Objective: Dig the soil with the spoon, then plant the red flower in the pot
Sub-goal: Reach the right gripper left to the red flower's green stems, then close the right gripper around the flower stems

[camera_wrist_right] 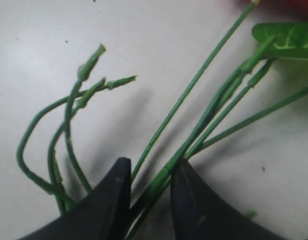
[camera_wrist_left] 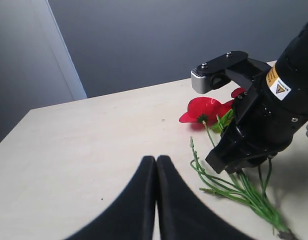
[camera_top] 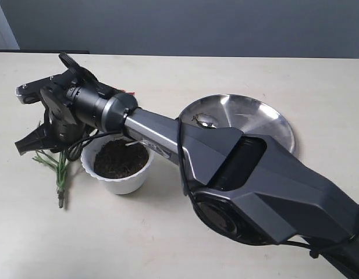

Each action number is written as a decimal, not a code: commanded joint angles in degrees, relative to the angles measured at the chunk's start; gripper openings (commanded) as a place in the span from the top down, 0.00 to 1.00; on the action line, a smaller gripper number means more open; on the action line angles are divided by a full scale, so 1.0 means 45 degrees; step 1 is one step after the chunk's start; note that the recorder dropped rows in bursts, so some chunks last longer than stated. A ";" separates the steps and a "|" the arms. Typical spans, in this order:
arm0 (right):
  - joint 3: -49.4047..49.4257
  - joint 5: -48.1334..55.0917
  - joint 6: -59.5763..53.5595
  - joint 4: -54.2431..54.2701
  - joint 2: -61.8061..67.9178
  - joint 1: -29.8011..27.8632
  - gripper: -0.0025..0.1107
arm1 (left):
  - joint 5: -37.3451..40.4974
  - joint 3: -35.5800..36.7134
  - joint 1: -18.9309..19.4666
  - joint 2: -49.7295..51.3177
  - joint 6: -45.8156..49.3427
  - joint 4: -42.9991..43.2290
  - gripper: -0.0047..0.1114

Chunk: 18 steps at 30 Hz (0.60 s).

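I read one marking only: a yellow label (camera_wrist_left: 276, 83) on the right arm's black wrist housing (camera_wrist_left: 261, 127), bearing a black warning triangle. The small print beside the triangle is too fine for me to read.

**Setting:** robotics lab or test bench, indoors.

**Evidence:**
- Pale beige tabletop (camera_top: 167, 232), plain, filling most of the exterior view.
- Flat grey-blue wall (camera_top: 196, 26) across the top of the frame, one even colour.
- White panel edge (camera_top: 2, 29) at the upper left; door or partition, cannot tell which.
- Black and grey robot arm (camera_top: 255, 174) running from the lower right to the centre left.
- Staged props: round steel plate (camera_top: 266, 116) right of centre, small white pot (camera_top: 118, 180) left of centre.
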 commanded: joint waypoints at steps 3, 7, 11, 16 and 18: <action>-0.0041 0.1121 -0.0220 0.0801 0.0030 -0.0054 0.77 | 0.0001 0.0004 0.0036 -0.0045 0.0000 -0.0033 0.96; -0.0064 0.1585 -0.0710 0.1865 -0.0093 -0.0054 0.77 | 0.0001 0.0004 0.0036 -0.0045 0.0000 -0.0033 0.96; -0.0064 0.1415 -0.0710 0.1729 -0.0411 -0.0054 0.77 | 0.0001 0.0004 0.0036 -0.0045 0.0000 -0.0033 0.96; -0.0088 0.0399 -0.0710 0.1445 -0.0806 -0.0054 0.61 | 0.0001 0.0004 0.0036 -0.0045 0.0000 -0.0033 0.96; -0.0088 0.0207 -0.0710 0.1309 -0.0806 -0.0054 0.55 | 0.0001 0.0004 0.0036 -0.0045 0.0000 -0.0033 0.96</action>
